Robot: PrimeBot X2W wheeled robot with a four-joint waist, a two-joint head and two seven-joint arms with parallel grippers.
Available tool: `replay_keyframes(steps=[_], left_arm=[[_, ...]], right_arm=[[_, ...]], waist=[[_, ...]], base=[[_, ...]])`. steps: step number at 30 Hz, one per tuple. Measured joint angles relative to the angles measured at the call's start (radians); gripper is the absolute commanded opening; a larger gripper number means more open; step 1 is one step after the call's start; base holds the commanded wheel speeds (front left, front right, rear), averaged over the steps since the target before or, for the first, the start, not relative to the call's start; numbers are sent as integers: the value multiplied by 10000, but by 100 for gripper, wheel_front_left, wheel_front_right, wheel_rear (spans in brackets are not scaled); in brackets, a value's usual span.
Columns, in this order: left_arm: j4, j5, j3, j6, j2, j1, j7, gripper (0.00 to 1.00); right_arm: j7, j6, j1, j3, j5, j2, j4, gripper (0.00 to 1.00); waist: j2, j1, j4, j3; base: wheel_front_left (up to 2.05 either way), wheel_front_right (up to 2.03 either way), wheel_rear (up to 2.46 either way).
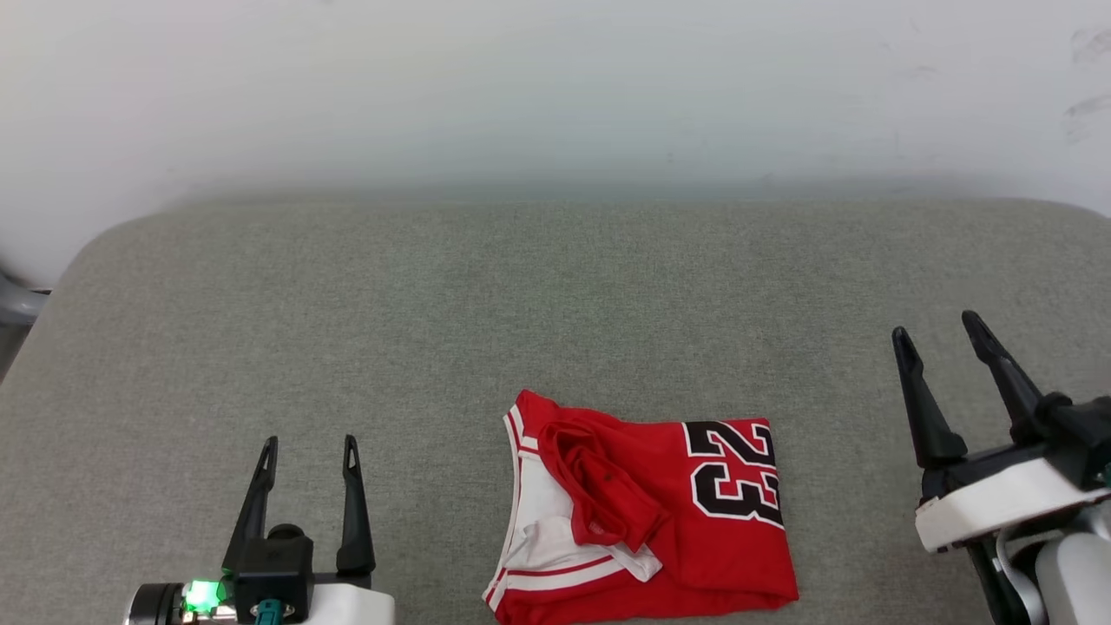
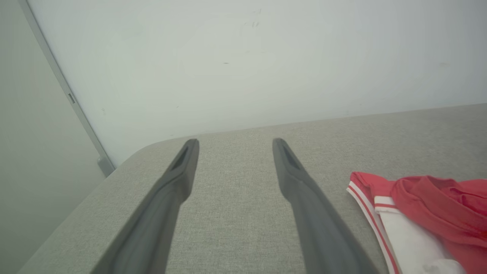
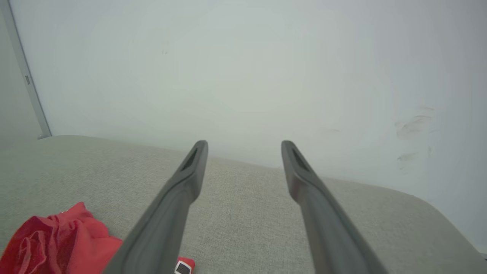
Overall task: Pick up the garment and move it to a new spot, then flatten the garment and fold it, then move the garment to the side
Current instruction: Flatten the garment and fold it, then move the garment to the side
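Note:
The garment (image 1: 694, 521), a red jersey with white red-striped trim and a black 23, lies folded in a rough rectangle near the front edge of the grey padded surface (image 1: 521, 304). Its left part shows at the lower right of the left wrist view (image 2: 426, 213), and a red bunch of it at the lower left of the right wrist view (image 3: 57, 243). My left gripper (image 1: 311, 444) stands open to the garment's left, apart from it. My right gripper (image 1: 939, 328) stands open to the garment's right, raised above the surface, with nothing between its fingers.
A pale wall (image 1: 555, 87) rises behind the grey surface. The surface's rounded corners show at the far left (image 2: 152, 148) and far right (image 3: 430, 205). A grey vertical strip (image 2: 64, 95) runs down the wall at the left.

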Motion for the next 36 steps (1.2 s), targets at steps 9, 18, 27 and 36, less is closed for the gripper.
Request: replay_keyframes(steps=[9,18,27,36], left_arm=[[-98,-19,4,-48,6,328,2,100],[-230,-196,-35,-360,0,568,0,100],[-249,-203,-12,-447,-31,736,2,100],[-178,-174,17,-449,-65,735,0,100]], right_arm=[[0,0,1837,-1020,-692,1269,-1350,100],[0,0,2840,-1375,-832,1845,-1778,100],[0,0,3201,-1440,-928,2052,-1843,100],[0,0,3237,-1471,-930,2125,-1810,100]], waist=[[0,-1,-82,-204],[0,-1,46,-300],[0,0,147,-323],[0,0,236,-289]], base=[[0,0,0],[0,0,0],[0,0,0],[0,0,0]])
